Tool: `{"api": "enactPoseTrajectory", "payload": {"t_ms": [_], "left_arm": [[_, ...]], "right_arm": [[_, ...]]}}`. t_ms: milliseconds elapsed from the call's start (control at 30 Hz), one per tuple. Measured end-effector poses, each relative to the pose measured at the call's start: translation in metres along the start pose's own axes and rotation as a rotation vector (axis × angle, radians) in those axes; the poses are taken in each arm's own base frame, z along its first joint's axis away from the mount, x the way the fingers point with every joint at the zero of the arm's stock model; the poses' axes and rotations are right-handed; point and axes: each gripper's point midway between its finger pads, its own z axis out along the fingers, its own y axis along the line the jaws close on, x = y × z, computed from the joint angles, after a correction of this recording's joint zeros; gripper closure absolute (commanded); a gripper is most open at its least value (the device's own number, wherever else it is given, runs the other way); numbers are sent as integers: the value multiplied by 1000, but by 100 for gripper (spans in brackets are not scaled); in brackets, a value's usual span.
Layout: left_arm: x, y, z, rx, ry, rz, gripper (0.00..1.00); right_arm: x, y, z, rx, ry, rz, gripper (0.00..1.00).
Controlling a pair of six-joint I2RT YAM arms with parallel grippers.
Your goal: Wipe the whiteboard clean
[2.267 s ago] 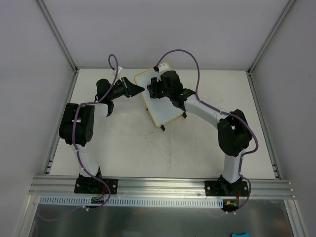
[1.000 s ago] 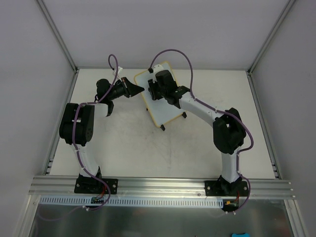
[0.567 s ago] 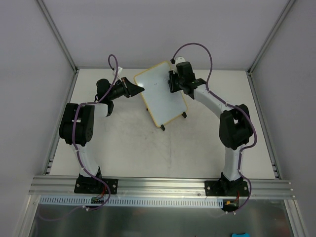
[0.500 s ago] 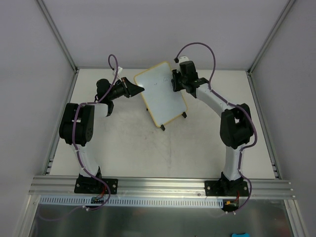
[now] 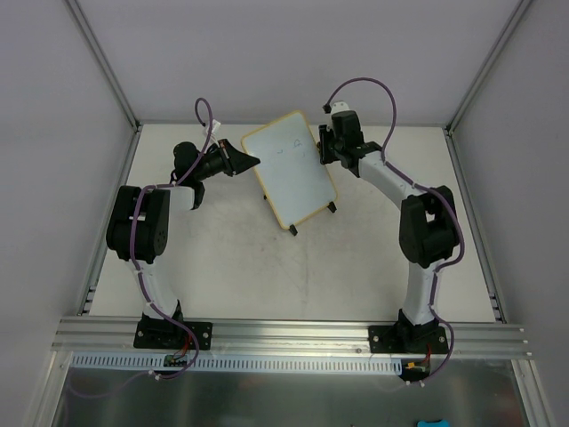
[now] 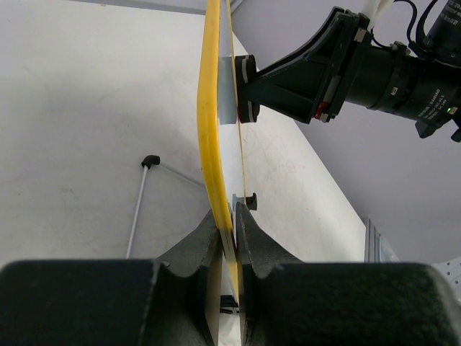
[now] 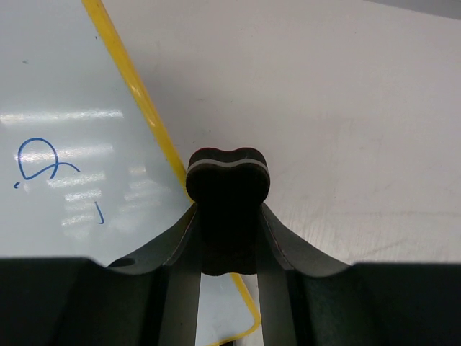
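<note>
**Top external:** one whiteboard (image 5: 289, 173) is standing tilted on the worktop (image 5: 222, 267), at 12 o'clock from the gap between the two arm bases. Two black feet (image 5: 293, 231) are showing at its 6 o'clock edge. The left claw (image 5: 252, 161) is reaching the board's 9 o'clock edge, and its tips are blending into the frame, so the grip is hard to read here. The right claw (image 5: 322, 149) is sitting at the 3 o'clock edge near the far corner, with the wrist hiding its load. The writing is showing only as faint specks. Bare worktop is lying open at 6 o'clock of the board.

**Left wrist:** the board is showing edge-on, with the yellow frame (image 6: 207, 122) running 12 to 6 and the face unreadable. The left claw is pinching the frame with no gap between fingers and frame. The right claw is coming in from 2 o'clock. Whether its tip is touching the face or sitting a hair off, I cannot tell. Both feet are showing.

**Right wrist:** the right claw is clamping one black eraser block (image 7: 229, 176). The board is filling 9 to 11 o'clock, and its frame is running diagonally behind the block, which is hiding that stretch. Contact between block and frame is unclear. Three blue marks (image 7: 39, 158) are showing: a loop, a short stroke and a tick. The claw body is cutting off the bottom. Bare worktop is filling 12 to 3.
</note>
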Motion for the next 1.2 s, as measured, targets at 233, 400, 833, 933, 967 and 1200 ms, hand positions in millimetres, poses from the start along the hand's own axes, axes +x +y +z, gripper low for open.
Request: {"api": "enactPoseTrajectory", "payload": {"t_ms": [233, 400, 833, 933, 967, 1200], "left_arm": [[0, -1, 0, 4, 2, 4, 100], [0, -3, 0, 8, 4, 11, 100], [-1, -5, -1, 13, 4, 23, 100], [-2, -5, -1, 14, 4, 28, 100], [-2, -5, -1, 14, 4, 29, 100], [-2, -8, 0, 18, 5, 33, 100]], "right_arm": [[4, -1, -8, 79, -30, -15, 100], [4, -10, -11, 154, -40, 2, 100], [0, -11, -32, 162, -86, 23, 100], [-3, 3, -35, 116, -99, 16, 100], [-4, 7, -35, 102, -103, 15, 100], [-3, 32, -33, 4, -100, 6, 100]]}}
